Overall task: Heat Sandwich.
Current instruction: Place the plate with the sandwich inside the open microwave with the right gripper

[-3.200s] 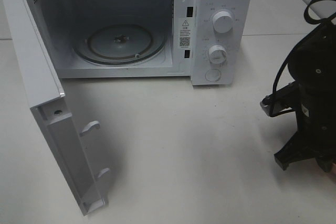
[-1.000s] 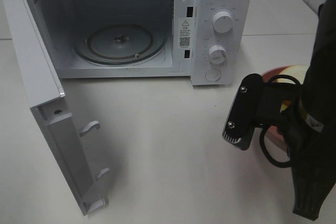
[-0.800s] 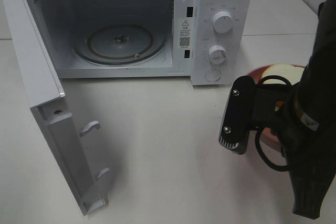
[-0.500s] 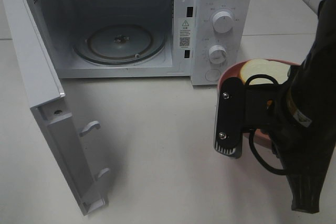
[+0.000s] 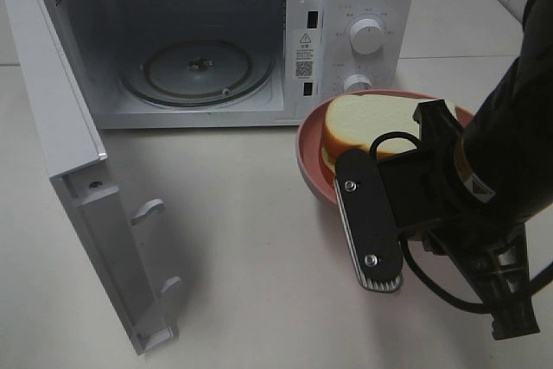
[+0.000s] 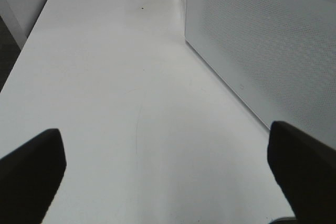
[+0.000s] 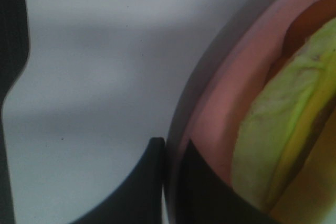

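My right pincer (image 7: 170,182) clamped the plate (image 5: 309,162) at its rim, sandwich (image 5: 371,118) aboard, by the open microwave (image 5: 371,6), toward the right edge of the desk (image 5: 259,257). My left pincer (image 6: 168,174) gaped.

High view facing microwave (image 5: 216,49), left wrist low along table (image 6: 105,103), right wrist tight on plate (image 7: 220,108) rim.

The right arm (image 5: 510,118) is black, with a yellow-and-white label (image 5: 469,181), a looping black cable (image 5: 428,285) and a flat bar (image 5: 367,222) bearing two silver screws. The left gripper's (image 6: 168,182) fingers (image 6: 31,177) are black.
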